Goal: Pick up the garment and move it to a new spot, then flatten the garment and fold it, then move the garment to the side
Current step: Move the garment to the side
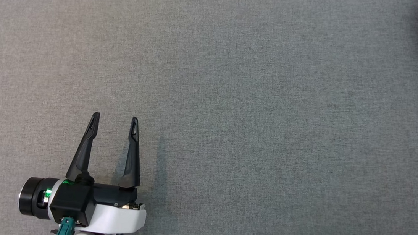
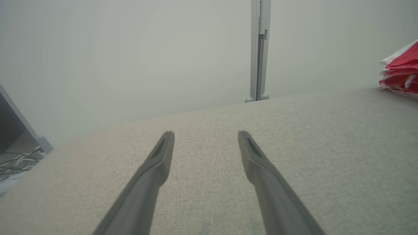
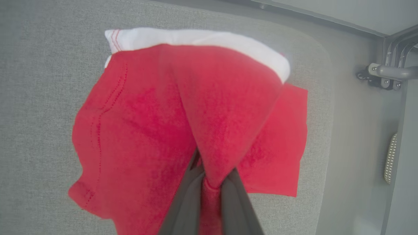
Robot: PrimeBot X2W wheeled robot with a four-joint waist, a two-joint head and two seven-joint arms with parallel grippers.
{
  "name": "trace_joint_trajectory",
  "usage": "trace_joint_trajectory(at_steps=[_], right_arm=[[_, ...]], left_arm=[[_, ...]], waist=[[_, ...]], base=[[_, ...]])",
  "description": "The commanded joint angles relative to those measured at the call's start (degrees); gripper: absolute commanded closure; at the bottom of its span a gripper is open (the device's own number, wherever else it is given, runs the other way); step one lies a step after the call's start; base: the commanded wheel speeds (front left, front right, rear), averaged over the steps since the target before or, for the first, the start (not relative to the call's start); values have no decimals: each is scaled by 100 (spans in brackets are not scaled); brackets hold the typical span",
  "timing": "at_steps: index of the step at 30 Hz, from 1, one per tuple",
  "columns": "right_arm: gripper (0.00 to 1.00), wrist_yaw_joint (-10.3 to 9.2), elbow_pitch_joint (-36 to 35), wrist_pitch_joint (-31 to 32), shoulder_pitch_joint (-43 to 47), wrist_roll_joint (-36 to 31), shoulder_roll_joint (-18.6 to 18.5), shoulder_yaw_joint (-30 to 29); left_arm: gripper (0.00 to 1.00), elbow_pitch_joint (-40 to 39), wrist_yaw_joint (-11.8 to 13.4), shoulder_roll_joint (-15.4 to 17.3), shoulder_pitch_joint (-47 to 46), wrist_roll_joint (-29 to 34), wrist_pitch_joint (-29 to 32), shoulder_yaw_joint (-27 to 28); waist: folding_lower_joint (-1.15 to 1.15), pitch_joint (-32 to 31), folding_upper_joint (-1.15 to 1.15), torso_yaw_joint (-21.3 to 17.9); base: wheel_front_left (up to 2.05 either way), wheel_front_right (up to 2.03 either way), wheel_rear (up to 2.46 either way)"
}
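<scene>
**Entry: garment, move to the side**

- Right gripper (image 3: 214,173): one. Pressed together on a ridge of the garment (image 3: 137,130), which rises to it in a peak.
- Left gripper (image 1: 115,118): one. Spread, holding nothing, low over bare table (image 1: 254,109), well apart from the cloth.
- Garment: one, red with a white layer. It sits at the table's far right edge in my head view, near a rounded corner in the right wrist view.
- Table: one, grey fabric top.
- Post (image 2: 259,49): one, behind the table.
- Bracket (image 3: 388,71): one, off the corner.
- Cables (image 2: 16,160): a tangle on the floor; I cannot count them.

**Hazards, as I judge them**

1. Slip: I hold only a narrow pinch of one fold. The weight of the hanging cloth could drag it out of the jaws.
2. Unfolding: the layers look loose. Lifting from a single point may let the white layer and the flat red panel fall open.
3. Overshoot: the corner is close. Carrying further right could drop cloth over the edge.
4. No backup: my left gripper is too far off to catch anything.
</scene>
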Motion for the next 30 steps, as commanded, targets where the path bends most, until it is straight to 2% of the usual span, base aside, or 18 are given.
trace_joint_trajectory(at_steps=[1, 10, 15, 16, 17, 18, 27, 30], right_arm=[[100, -2, -21, -85, -68, -198, -88, 115], [100, -2, 6, -314, -186, -686, -249, 391], [100, -2, 139, -439, -241, -853, -208, 458], [91, -2, 160, -468, -237, -870, -189, 472], [48, -2, 166, -527, -248, -906, -182, 482], [0, -2, 168, -566, -258, -980, -181, 520], [0, -2, 375, -515, -324, -1077, -79, 602], [0, -2, 405, -1012, -332, -966, 38, 416]], left_arm=[[0, -33, 42, 25, 23, 37, -24, 27], [0, -107, 70, 4, 38, 45, -24, 33], [0, -120, 103, -6, 55, 43, -24, 49], [0, -123, 109, -6, 62, 40, -24, 55], [0, -122, 110, -6, 72, 39, -24, 58], [0, -120, 119, -10, 77, 42, -24, 58], [0, -134, 161, -29, 109, 26, -24, 78], [0, -120, 178, -41, 98, 4, -24, 67]], waist=[[0, 41, 0, 12], [0, 171, 0, 58], [0, 189, 0, 71], [0, 191, 0, 70], [0, 193, 0, 68], [0, 195, 0, 69], [0, 167, 0, 71], [0, 55, 0, 78]], base=[[0, 0, 0], [0, 0, 0], [0, 0, 0], [0, 0, 0], [0, 0, 0], [0, 0, 0], [0, 0, 0], [0, 0, 0]])
